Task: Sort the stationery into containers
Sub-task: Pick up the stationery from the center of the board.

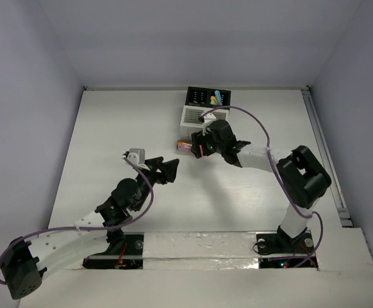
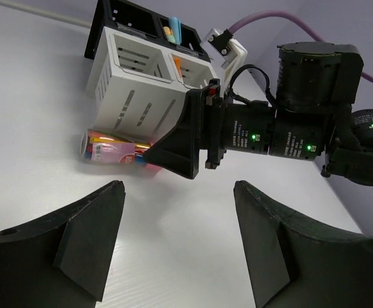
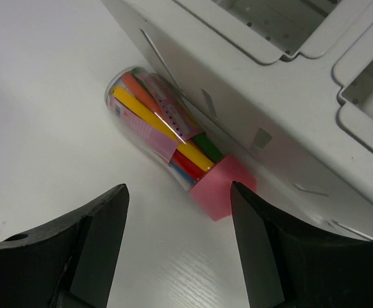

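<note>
The organiser stands at the back: a white slotted box (image 1: 198,117) joined to a black box (image 1: 199,97). A few markers (image 1: 216,98), blue and orange, stand in a black compartment, also in the left wrist view (image 2: 174,31). A fat clear cylinder with a pink cap (image 3: 161,131), holding coloured sticks, lies on its side against the white box's front wall (image 3: 250,115). My right gripper (image 3: 177,218) is open and empty just short of the pink cap (image 3: 222,192). My left gripper (image 2: 177,212) is open and empty, nearer the front of the table, facing the cylinder (image 2: 109,149).
The right arm's wrist and one finger (image 2: 180,144) sit between my left gripper and the organiser (image 2: 135,90). Enclosure walls ring the white table (image 1: 109,128). A taped strip (image 1: 199,247) runs along the near edge by the arm bases.
</note>
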`<act>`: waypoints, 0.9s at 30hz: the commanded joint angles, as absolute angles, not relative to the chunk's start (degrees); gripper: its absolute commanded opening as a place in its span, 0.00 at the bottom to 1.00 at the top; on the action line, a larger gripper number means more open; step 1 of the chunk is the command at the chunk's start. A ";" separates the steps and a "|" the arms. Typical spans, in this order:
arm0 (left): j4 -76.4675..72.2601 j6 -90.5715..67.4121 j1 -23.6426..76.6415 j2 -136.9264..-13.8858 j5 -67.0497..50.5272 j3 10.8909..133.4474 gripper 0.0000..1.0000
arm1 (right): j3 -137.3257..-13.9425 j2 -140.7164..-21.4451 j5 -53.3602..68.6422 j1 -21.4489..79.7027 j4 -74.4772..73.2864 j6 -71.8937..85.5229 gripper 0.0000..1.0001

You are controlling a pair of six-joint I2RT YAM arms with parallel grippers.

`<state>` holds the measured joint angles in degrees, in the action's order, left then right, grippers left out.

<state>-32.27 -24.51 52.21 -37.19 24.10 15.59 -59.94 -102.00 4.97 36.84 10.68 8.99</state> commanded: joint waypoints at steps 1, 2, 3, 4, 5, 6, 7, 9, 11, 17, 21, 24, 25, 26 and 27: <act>-34.54 -24.17 52.56 -37.35 24.08 15.47 0.65 | -59.94 -102.21 2.99 37.18 14.68 5.80 0.71; -34.54 -24.17 52.56 -37.53 23.91 15.47 0.65 | -59.94 -102.48 2.64 37.18 14.85 5.45 0.72; -34.72 -24.17 52.56 -37.62 23.82 15.47 0.66 | -60.03 -102.74 2.29 37.18 14.94 4.93 0.72; -34.80 -24.17 52.56 -37.62 23.73 15.47 0.65 | -60.03 -103.53 2.29 37.18 15.03 4.75 0.73; -34.80 -24.17 52.56 -37.79 23.64 15.47 0.65 | -60.12 -103.80 2.29 37.18 14.86 4.57 0.73; -34.98 -24.17 52.56 -37.97 23.56 15.47 0.66 | -60.29 -104.15 2.72 37.70 14.77 4.22 0.74; -34.98 -24.17 52.56 -37.97 23.47 15.47 0.65 | -60.21 -104.59 2.90 37.71 14.94 4.22 0.74; -35.16 -24.17 52.56 -38.23 23.20 15.56 0.65 | -60.21 -105.73 3.86 37.71 15.20 4.22 0.75; -35.07 -24.17 52.56 -38.41 23.20 15.56 0.65 | -60.29 -107.04 4.30 38.23 15.12 4.57 0.75; -35.16 -24.17 52.56 -38.41 23.12 15.56 0.65 | -56.70 -106.00 3.26 42.26 16.69 6.76 0.72; -35.07 -24.17 52.56 -38.15 22.85 15.56 0.65 | -53.62 -103.19 0.54 44.64 18.36 9.13 0.70; -34.98 -24.26 52.56 -37.71 23.03 15.47 0.65 | -52.74 -102.30 -1.48 45.18 19.60 10.71 0.70; -35.07 -24.26 52.56 -37.53 23.03 15.47 0.65 | -52.82 -102.65 -2.97 45.18 19.77 11.07 0.70; -34.89 -24.26 52.56 -37.27 23.03 15.47 0.65 | -52.91 -103.00 -3.86 45.18 20.30 11.51 0.70; -34.72 -24.17 52.56 -37.27 23.20 15.38 0.65 | -52.91 -103.36 -5.52 45.18 20.82 12.30 0.70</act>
